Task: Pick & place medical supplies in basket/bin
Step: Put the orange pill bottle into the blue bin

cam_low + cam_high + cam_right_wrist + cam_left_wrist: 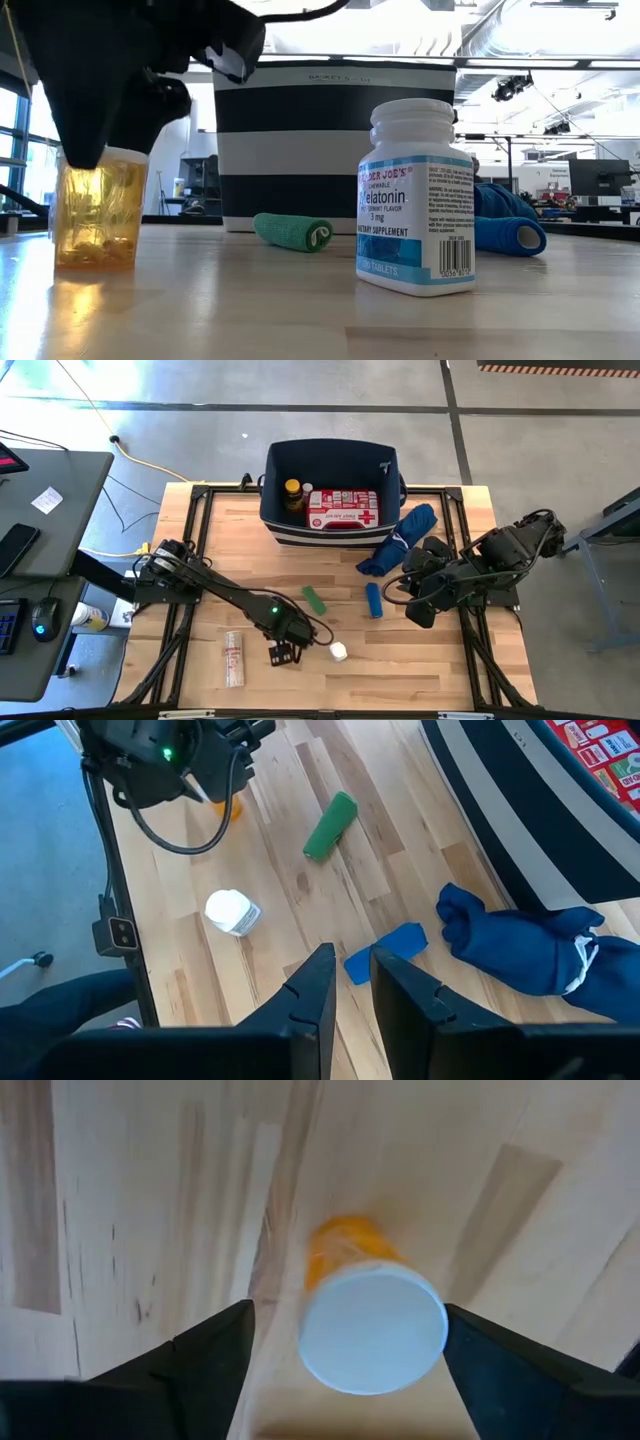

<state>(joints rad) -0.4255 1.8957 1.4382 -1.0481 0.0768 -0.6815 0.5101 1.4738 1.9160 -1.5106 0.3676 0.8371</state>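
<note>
A small amber bottle with a white cap stands upright on the table. My left gripper hangs over it, pointing down and open, one finger on each side of the cap. The navy bin at the far edge holds the red-and-white first aid pouch and an amber yellow-capped bottle. A white bottle, a green roll, a blue roll and a pale packet sit on the table. My right gripper waits on the right, slightly open and empty.
The royal-blue fabric bundle lies just right of the bin's near corner. The white bottle stands close to the right of my left gripper. Bare wood spreads along the near edge and the left part of the table.
</note>
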